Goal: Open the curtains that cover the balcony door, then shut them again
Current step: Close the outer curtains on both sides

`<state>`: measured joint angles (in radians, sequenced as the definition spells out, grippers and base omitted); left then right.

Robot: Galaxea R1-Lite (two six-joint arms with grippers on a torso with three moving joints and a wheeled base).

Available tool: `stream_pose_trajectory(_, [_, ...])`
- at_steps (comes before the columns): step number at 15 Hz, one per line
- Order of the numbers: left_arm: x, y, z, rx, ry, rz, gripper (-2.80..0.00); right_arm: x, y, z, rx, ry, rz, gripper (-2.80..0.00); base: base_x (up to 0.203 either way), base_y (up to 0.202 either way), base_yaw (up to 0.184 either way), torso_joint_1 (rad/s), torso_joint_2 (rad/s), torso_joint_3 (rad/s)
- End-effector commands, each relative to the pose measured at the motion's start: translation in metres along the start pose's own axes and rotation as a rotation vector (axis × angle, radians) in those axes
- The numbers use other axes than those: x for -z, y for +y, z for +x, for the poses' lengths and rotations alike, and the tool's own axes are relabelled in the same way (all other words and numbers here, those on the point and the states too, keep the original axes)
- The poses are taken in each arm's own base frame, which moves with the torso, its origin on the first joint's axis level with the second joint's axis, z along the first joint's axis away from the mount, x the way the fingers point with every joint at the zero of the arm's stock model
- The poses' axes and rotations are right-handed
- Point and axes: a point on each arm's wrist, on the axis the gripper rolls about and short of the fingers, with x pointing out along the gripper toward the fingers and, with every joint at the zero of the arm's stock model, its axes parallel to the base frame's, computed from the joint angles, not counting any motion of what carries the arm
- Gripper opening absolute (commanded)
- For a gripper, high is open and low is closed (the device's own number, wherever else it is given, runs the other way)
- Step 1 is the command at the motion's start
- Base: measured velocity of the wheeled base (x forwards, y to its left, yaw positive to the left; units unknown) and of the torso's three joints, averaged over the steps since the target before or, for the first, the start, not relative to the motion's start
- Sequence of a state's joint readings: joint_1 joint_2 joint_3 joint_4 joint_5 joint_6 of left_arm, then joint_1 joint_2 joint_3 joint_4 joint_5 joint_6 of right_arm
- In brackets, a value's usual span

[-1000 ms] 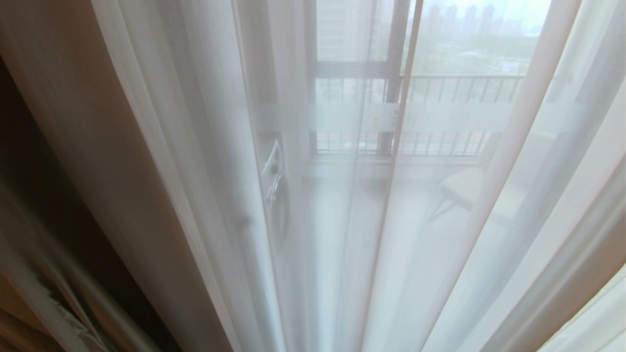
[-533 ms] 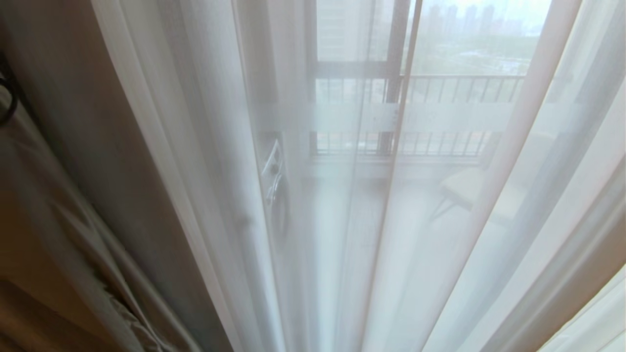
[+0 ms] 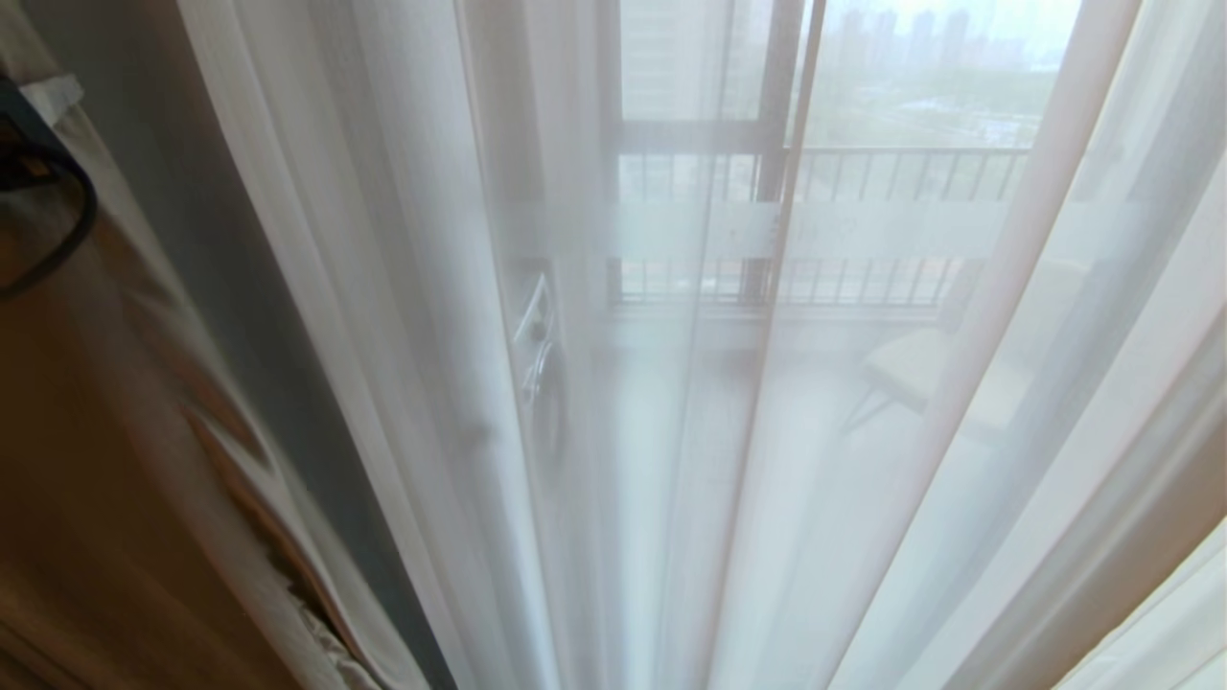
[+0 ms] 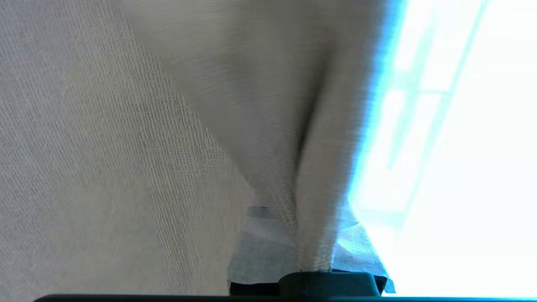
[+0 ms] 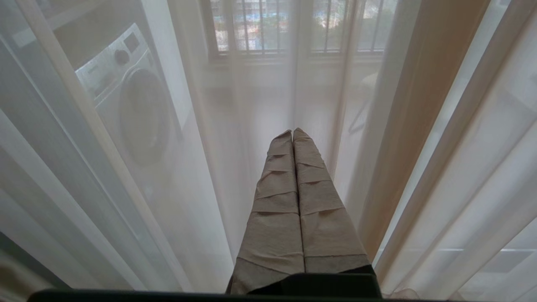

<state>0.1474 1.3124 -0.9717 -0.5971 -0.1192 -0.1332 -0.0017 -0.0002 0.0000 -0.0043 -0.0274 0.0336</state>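
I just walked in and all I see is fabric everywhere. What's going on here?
The robot is working the curtains at the balcony door. Its left gripper is shut on a pinched fold of the opaque beige drape, which shows at the left edge of the head view. The white sheer hangs across the glass, with the washing machine and balcony railing showing through it. The right gripper is shut, holds nothing, and points at the sheer.
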Motion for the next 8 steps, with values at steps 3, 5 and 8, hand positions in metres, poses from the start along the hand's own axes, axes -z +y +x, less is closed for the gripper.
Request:
stream_pose_trajectory(3, [-0.003, -0.023, -0.005, 0.098, -0.009, -0.026, -2.8, 0.0, 0.0, 0.0, 0.0, 0.0, 0.0, -2.8, 0.0, 0.0, 0.0, 0.0, 0.0, 0.0])
stream_pose_trajectory(5, [-0.001, -0.03, -0.007, 0.129, -0.003, -0.034, -2.8, 0.0, 0.0, 0.0, 0.0, 0.0, 0.0, -2.8, 0.0, 0.0, 0.0, 0.0, 0.0, 0.0])
stream_pose_trajectory(8, [-0.001, -0.041, -0.01, 0.182, -0.001, -0.048, -2.8, 0.0, 0.0, 0.0, 0.0, 0.0, 0.0, -2.8, 0.0, 0.0, 0.0, 0.0, 0.0, 0.0])
